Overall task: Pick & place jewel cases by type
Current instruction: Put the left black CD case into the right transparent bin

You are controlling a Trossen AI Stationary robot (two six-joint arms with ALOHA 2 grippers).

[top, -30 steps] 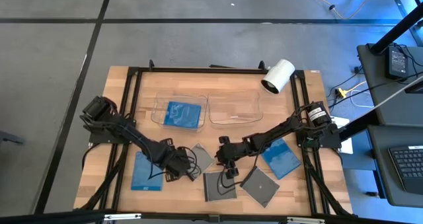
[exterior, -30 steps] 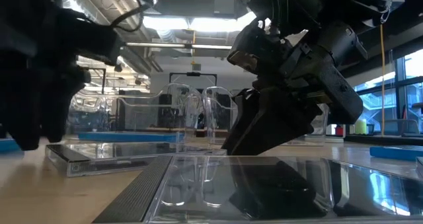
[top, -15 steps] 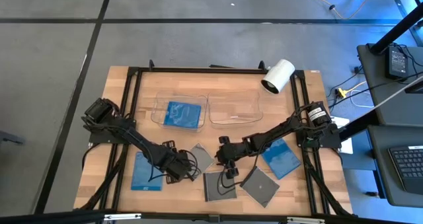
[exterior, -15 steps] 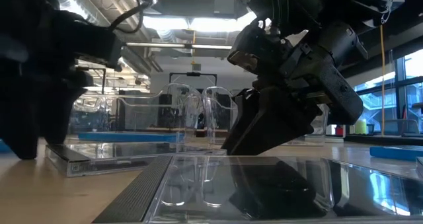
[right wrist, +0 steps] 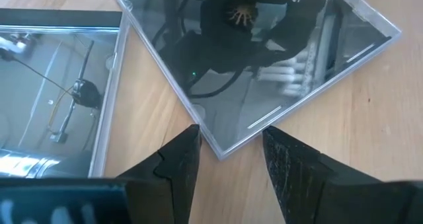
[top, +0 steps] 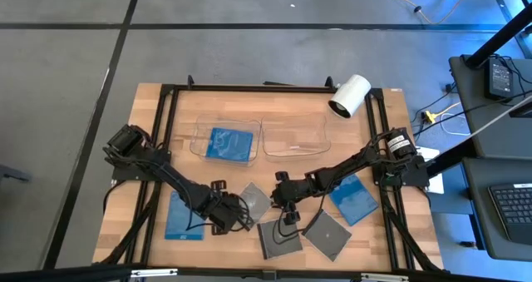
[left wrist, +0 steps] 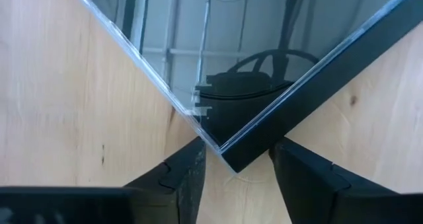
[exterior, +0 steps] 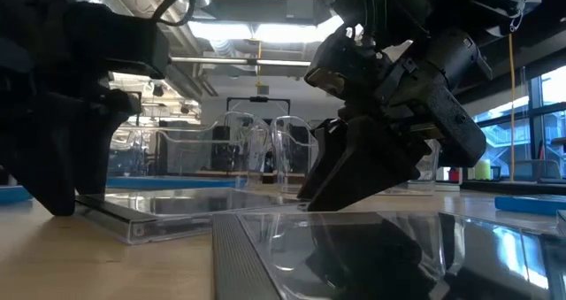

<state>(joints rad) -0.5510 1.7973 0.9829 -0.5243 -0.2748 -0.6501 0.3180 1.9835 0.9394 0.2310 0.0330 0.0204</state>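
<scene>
Since a second ago we see our left gripper [top: 237, 218] slide right to a dark jewel case [top: 255, 200] near mid-table, fingers apart straddling its corner, nudging another dark case [top: 279, 237], while our right gripper [top: 287, 216] straddles likewise.

Left gripper [left wrist: 236, 174] fingers [left wrist: 178, 178] and dark jewel case [left wrist: 251, 65] run off frame

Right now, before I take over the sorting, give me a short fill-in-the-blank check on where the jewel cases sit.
1. The blue jewel case already sorted lies in the ____ of the two clear trays.
2. The left gripper has its fingers on either side of a ____ of a dark jewel case.
3. Outside the trays, ____ blue cases lie on the table.

Missing words: left; corner; two
</scene>
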